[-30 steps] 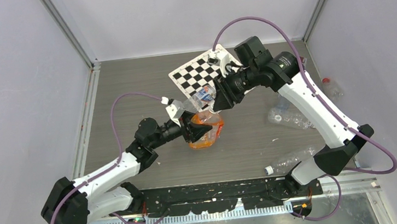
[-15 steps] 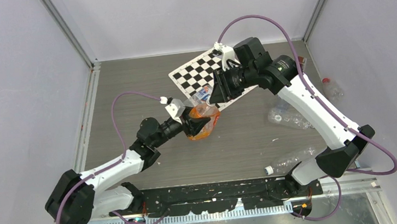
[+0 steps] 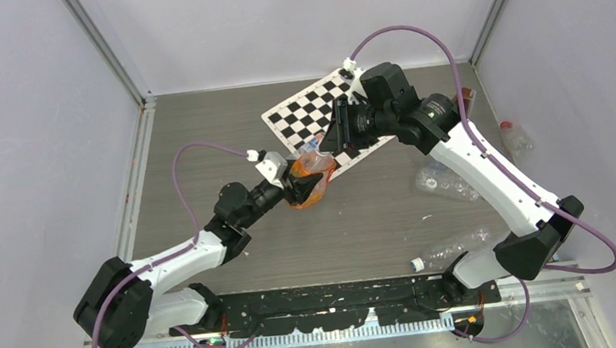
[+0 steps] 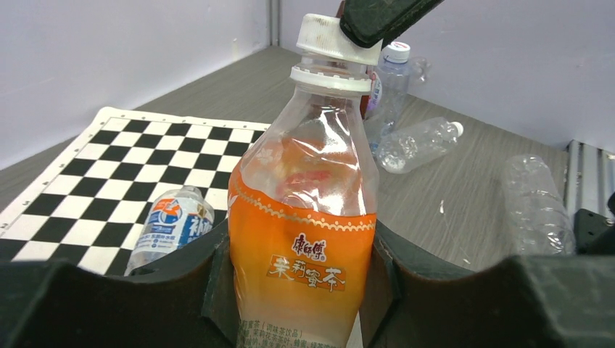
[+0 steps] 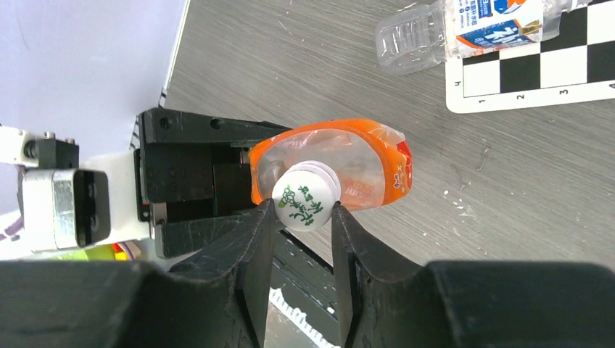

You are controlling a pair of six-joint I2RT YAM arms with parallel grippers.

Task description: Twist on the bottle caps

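Observation:
A clear bottle with an orange label [image 4: 304, 246] stands upright over the table, and my left gripper [image 4: 301, 275] is shut on its lower body, one finger on each side. A white bottle cap [image 5: 306, 196] with green print sits on the bottle's neck. My right gripper [image 5: 303, 210] is shut on that cap from above, and one of its fingers [image 4: 377, 18] shows on the cap [image 4: 330, 36] in the left wrist view. From the top, the bottle [image 3: 310, 182] is near the checkered mat's front corner, between the left gripper [image 3: 298, 190] and the right gripper [image 3: 329, 142].
A black-and-white checkered mat [image 3: 299, 115] lies at the back, with a blue-labelled bottle [image 4: 170, 225] lying on its edge. Clear bottles lie on the right [image 3: 450, 179] and front right [image 3: 452, 249]. A bottle with a red cap [image 3: 514, 137] is by the right wall.
The bottle has shifted a little toward the mat with both grippers still on it. The right wrist has turned around the cap.

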